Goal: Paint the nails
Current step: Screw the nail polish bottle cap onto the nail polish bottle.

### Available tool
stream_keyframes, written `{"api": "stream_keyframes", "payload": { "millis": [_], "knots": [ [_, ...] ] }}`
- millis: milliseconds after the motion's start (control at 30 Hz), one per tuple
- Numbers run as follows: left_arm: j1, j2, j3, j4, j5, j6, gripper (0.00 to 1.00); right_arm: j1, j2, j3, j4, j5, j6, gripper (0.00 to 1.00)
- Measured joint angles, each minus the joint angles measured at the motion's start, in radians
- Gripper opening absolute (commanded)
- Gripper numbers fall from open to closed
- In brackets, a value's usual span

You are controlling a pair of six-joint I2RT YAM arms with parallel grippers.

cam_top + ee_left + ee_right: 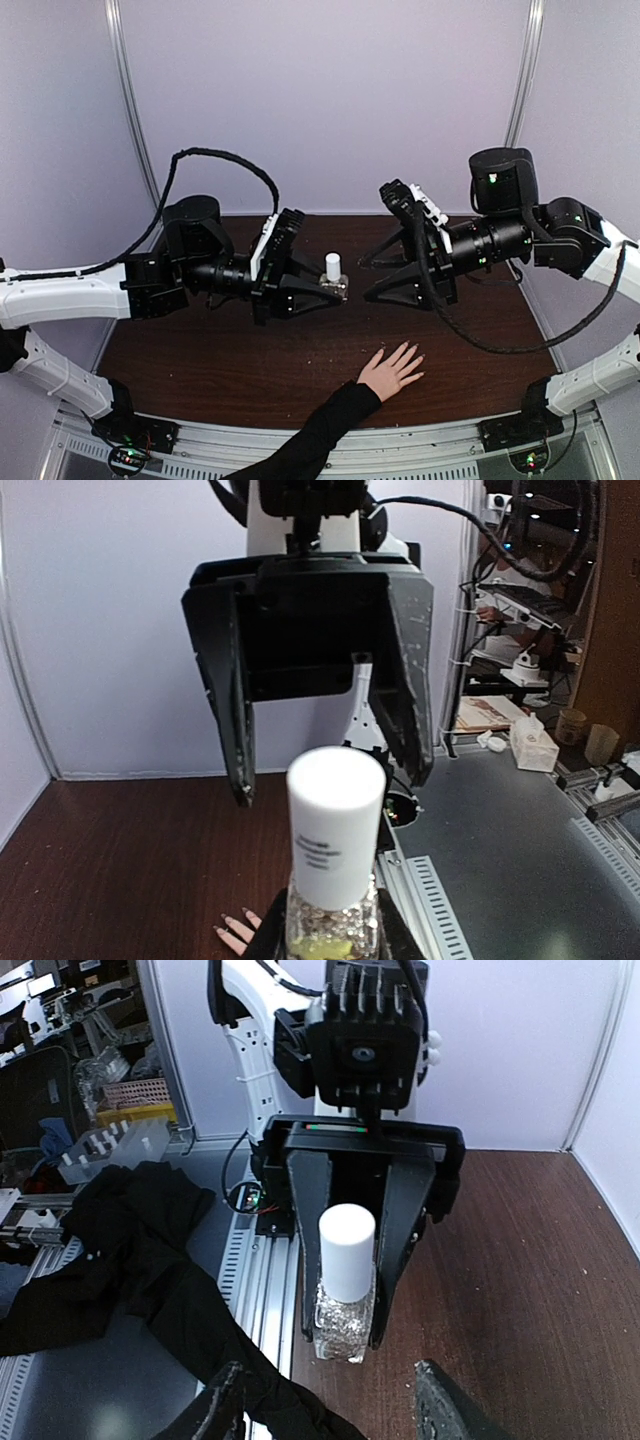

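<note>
Brown table point(200, 360): my left claw point(328, 292) clamps the polish bottle point(337, 289), cap point(333, 266) on, right claw point(364, 280) gapes empty beside it, nails point(409, 347) look not yet started.

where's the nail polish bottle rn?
Top view, centre of frame: the polish bottle is clamped cap-up in the left pincer, facing the open right pincer, beyond the outstretched hand.

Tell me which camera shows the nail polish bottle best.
Right wrist view: the whole nail polish bottle, white cap and glittery glass body, is clamped between the fingers of the left gripper. The left wrist view shows it close but cuts off its base; the top view shows it small, from above.
</note>
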Motion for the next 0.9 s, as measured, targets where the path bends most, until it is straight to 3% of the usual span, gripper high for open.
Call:
{"api": "stream_keyframes", "payload": {
  "millis": [367,700,900],
  "knots": [
    [0.000,0.094,0.085,-0.026,0.246,-0.023,0.00,0.001,0.068,0.077,-0.026,-0.215,-0.011,0.54],
    [0.000,0.140,0.109,-0.027,0.343,-0.053,0.00,0.005,0.117,0.094,-0.019,-0.314,0.009,0.49],
    [0.000,0.157,0.116,-0.006,0.369,-0.073,0.00,0.009,0.125,0.100,-0.010,-0.337,0.017,0.38]
  ]
}}
